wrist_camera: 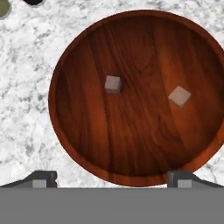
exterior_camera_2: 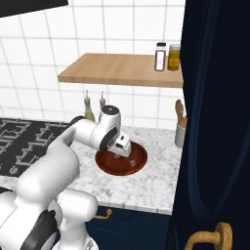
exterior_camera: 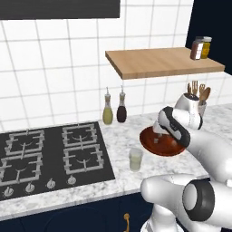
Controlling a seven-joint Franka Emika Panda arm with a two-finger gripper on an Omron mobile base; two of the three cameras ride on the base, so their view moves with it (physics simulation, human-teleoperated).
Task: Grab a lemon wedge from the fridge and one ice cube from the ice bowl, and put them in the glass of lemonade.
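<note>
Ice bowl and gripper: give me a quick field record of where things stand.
ice bowl: reddish-brown wooden bowl on the marble counter, right of the stove
contents: two ice cubes, one near the centre, one further right in the hand view, apart from each other
gripper: open, above the bowl, pointing down into it, holding nothing
glass of lemonade: upright on the counter, left of the bowl in the left base view
ice step: not yet done

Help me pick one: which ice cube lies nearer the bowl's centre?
The darker grey cube, left in the hand view; the paler cube sits nearer the bowl's rim.
</note>
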